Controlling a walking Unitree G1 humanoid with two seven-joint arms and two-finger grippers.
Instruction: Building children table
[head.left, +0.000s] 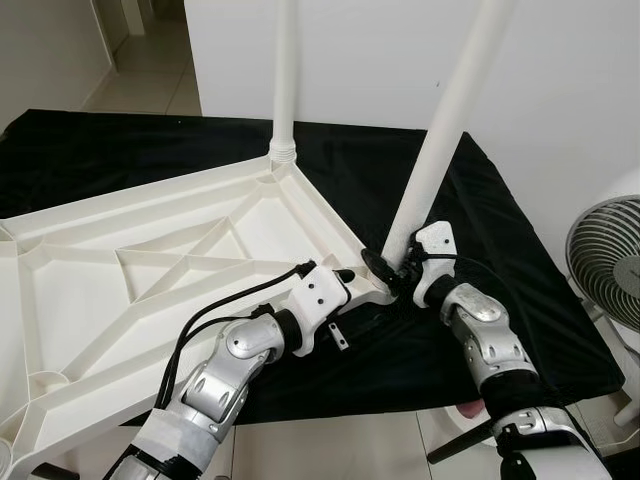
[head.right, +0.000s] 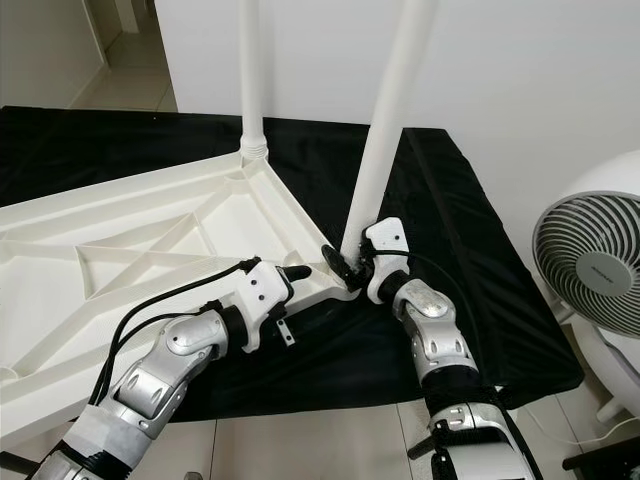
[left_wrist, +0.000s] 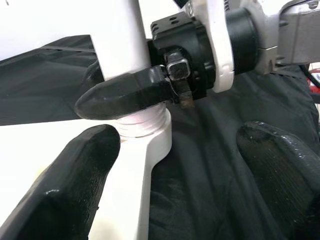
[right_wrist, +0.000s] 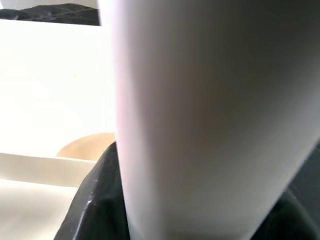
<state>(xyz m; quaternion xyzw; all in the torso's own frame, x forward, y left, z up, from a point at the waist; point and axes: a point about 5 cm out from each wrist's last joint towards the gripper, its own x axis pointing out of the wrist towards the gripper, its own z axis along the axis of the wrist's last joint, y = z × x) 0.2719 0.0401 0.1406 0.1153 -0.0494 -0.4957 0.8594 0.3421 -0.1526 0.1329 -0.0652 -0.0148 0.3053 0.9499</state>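
— Tabletop (head.left: 150, 250), white plastic, lies upside down with its ribbed underside up, on a worktop (head.left: 470, 200) draped in black cloth. Is that right?

— Yes. It covers much of the left half of the cloth, and its near right corner sits just in front of both grippers.

— And the legs?

— Two white ones. The far leg (head.left: 284, 70) stands upright in the far corner socket. The near leg (head.left: 450, 120) leans to the right, its threaded foot entering the near corner socket.

— Where is the right gripper (head.left: 388, 268)?

— At the base of the near leg. Its black fingers (left_wrist: 125, 92) are closed around the leg just above the thread.

— The left gripper (head.left: 345, 275)?

— Just beside that same corner, pointing at the leg's base. Its fingers (left_wrist: 75, 180) are spread apart with nothing between them, one over the white rim, one over the cloth.

— Anything else?

— A white fan (head.right: 590, 260) stands off the worktop's right edge.
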